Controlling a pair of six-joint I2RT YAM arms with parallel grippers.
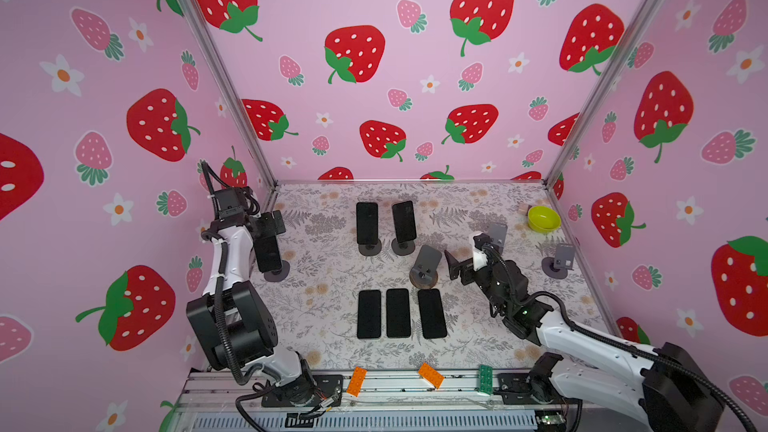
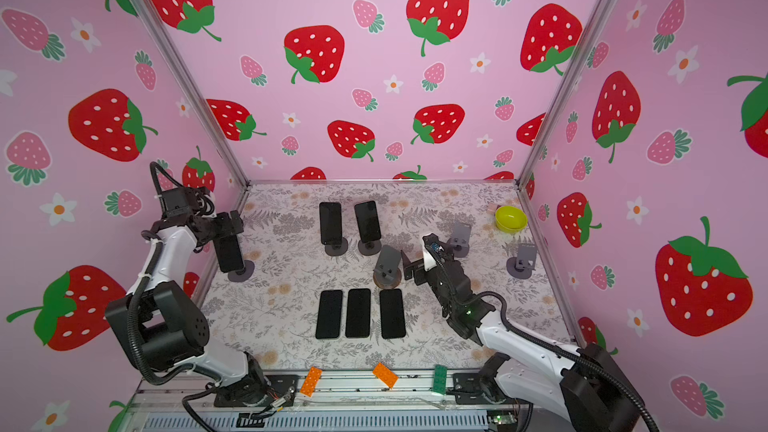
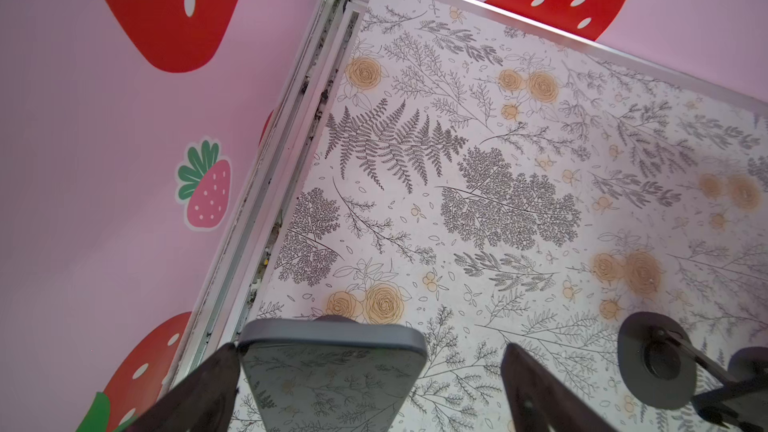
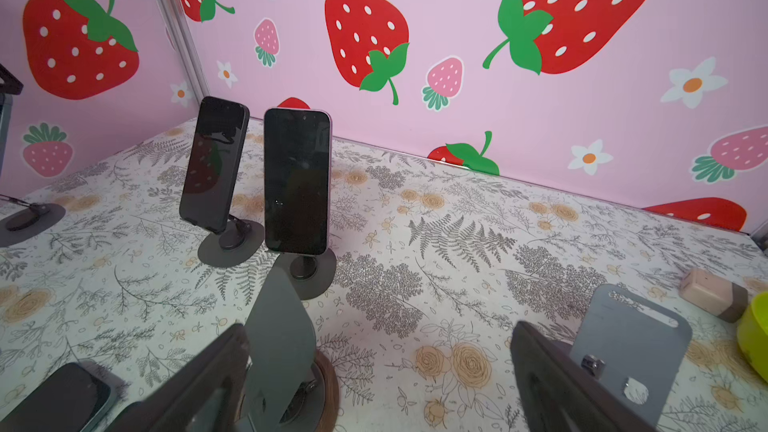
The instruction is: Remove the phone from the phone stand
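We note a floral tabletop (image 1: 324, 326) within strawberry-papered walls (image 1: 374, 76). Three flat phones (image 1: 398, 312) lie centre. Left gripper (image 3: 372, 351) gapes astride a standing phone (image 3: 332, 380); right gripper (image 4: 380, 334) gapes empty.

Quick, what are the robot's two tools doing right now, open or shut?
Left tool: open, jaws either side of the black phone on its round grey stand.
Right tool: open, holding nothing.
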